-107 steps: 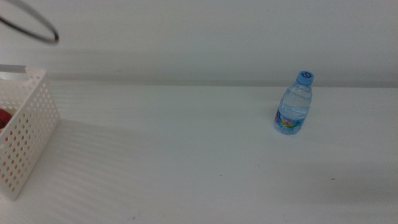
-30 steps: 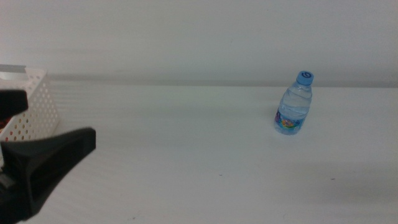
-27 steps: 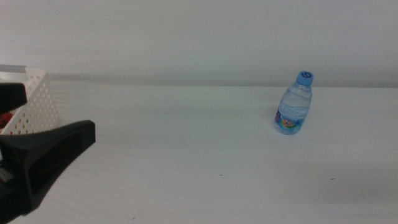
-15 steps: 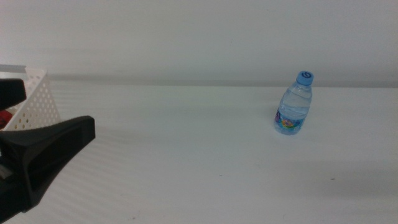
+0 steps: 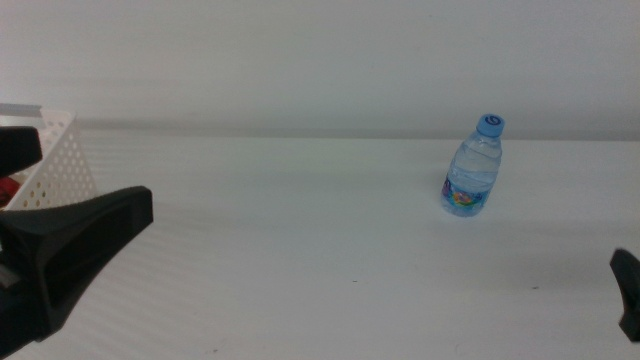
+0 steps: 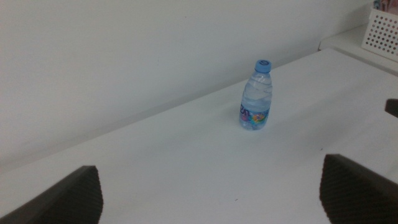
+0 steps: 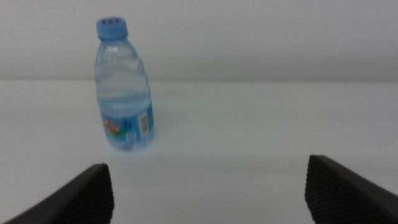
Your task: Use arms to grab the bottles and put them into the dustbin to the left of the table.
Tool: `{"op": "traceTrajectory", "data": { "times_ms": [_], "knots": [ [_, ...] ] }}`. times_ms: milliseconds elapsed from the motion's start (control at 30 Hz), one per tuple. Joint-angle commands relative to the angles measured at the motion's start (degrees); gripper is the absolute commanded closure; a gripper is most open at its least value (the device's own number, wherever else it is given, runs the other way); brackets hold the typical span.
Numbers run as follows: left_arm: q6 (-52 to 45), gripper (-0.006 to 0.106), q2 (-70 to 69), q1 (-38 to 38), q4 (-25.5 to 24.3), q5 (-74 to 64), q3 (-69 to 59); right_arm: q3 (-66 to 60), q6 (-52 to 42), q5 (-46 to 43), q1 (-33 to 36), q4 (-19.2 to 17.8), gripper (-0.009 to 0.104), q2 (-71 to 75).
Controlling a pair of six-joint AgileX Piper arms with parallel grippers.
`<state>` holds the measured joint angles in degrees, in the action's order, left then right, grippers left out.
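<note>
— Since half a second ago, only a dark tip of the right gripper [image 5: 627,295] has entered low at the right edge; the water bottle [image 5: 473,167] hasn't shifted.

— Where's the bottle?

— Upright on the table [image 5: 300,240], right of centre, touched by nothing.

— Jaws?

— Both spread wide. Left gripper [image 5: 60,250] sits by the dustbin [image 5: 55,165].
</note>
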<state>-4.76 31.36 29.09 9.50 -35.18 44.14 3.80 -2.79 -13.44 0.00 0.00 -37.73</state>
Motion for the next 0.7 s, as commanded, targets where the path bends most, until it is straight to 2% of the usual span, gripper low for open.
{"op": "traceTrajectory", "data": {
  "times_ms": [0,100,367,667],
  "knots": [
    [0.08,0.007,-0.31,0.27,0.5,1.14,-0.24,0.29,-0.73,-8.7,-0.03,-1.27,0.013,-4.76],
    [0.08,0.007,-0.31,0.27,0.5,1.14,-0.24,0.29,-1.68,-14.81,-0.03,-1.27,0.013,-9.18],
    [0.08,0.007,-0.31,0.27,0.43,1.14,-0.24,0.29,-1.68,-22.39,0.0,-1.27,0.013,-18.44],
    [0.08,0.007,-0.31,0.27,0.43,1.14,-0.24,0.41,0.32,-38.64,-0.03,-1.27,0.013,-35.2]
  ]
}}
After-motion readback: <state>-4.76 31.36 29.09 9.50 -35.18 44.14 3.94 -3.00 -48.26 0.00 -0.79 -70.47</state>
